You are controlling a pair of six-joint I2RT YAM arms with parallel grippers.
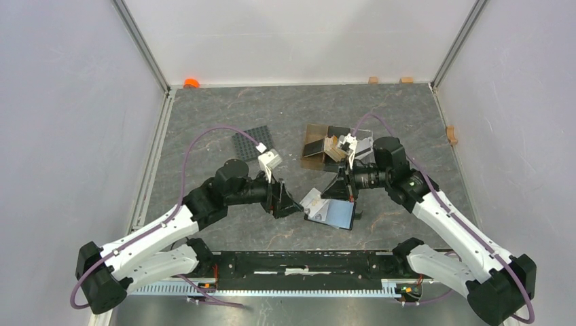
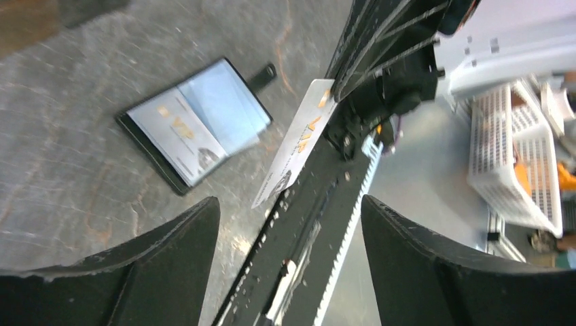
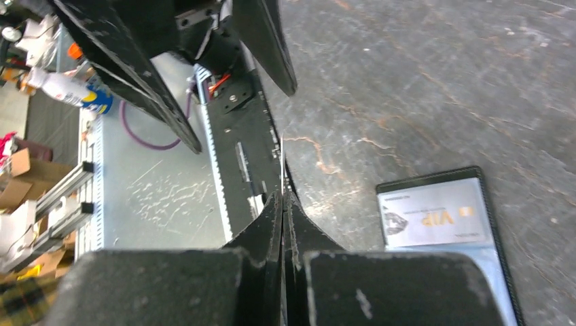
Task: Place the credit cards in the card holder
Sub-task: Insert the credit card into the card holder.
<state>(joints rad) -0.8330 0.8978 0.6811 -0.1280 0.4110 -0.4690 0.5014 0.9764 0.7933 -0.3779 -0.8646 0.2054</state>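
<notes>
The card holder (image 1: 334, 213) lies open on the table between my two arms, pale blue-grey inside, also in the left wrist view (image 2: 227, 102). A whitish credit card (image 2: 178, 132) printed VIP lies in its one half (image 3: 435, 219). My right gripper (image 3: 283, 195) is shut on another whitish VIP credit card (image 2: 293, 144), held on edge above the table beside the holder. My left gripper (image 2: 289, 200) faces it, open, with nothing between its fingers (image 3: 266, 42). More tan cards (image 1: 331, 146) stand in the brown box.
A brown translucent box (image 1: 316, 151) sits behind the card holder, a clear tray (image 1: 365, 145) to its right. A black gridded mat (image 1: 250, 142) lies at the back left. The black rail (image 1: 306, 261) runs along the near edge. White walls close three sides.
</notes>
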